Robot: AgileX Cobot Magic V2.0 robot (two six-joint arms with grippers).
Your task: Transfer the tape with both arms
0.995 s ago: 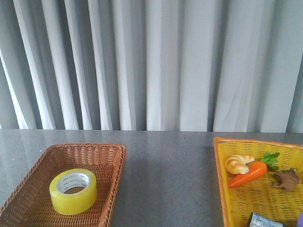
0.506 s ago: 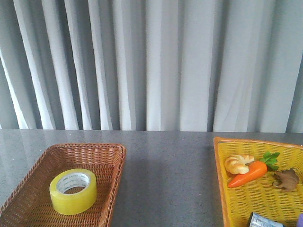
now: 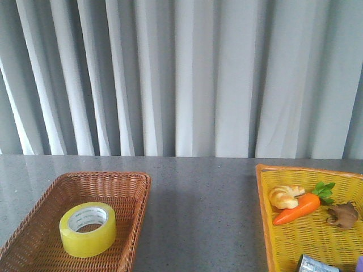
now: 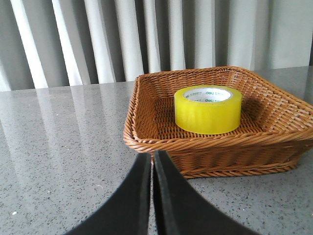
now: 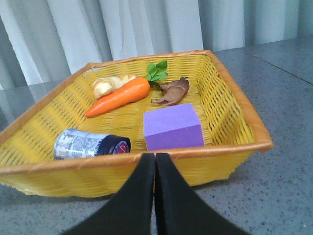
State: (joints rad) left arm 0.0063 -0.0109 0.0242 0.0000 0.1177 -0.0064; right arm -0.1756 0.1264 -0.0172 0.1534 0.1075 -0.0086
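The yellow tape roll (image 3: pixel 88 229) with a white printed core lies flat in a brown wicker basket (image 3: pixel 133 195) at the front left of the table. It also shows in the left wrist view (image 4: pixel 208 109), inside the basket (image 4: pixel 146 142). My left gripper (image 4: pixel 151 159) is shut and empty, just short of the basket's near rim. My right gripper (image 5: pixel 155 159) is shut and empty, in front of the yellow basket (image 5: pixel 234 115). Neither arm shows in the front view.
The yellow basket (image 3: pixel 262 198) at the front right holds a carrot (image 3: pixel 296 209), a bread piece (image 3: pixel 285 196), a brown figure (image 3: pixel 342 215), a can (image 5: pixel 90 144) and a purple block (image 5: pixel 172 126). Grey curtains hang behind the table.
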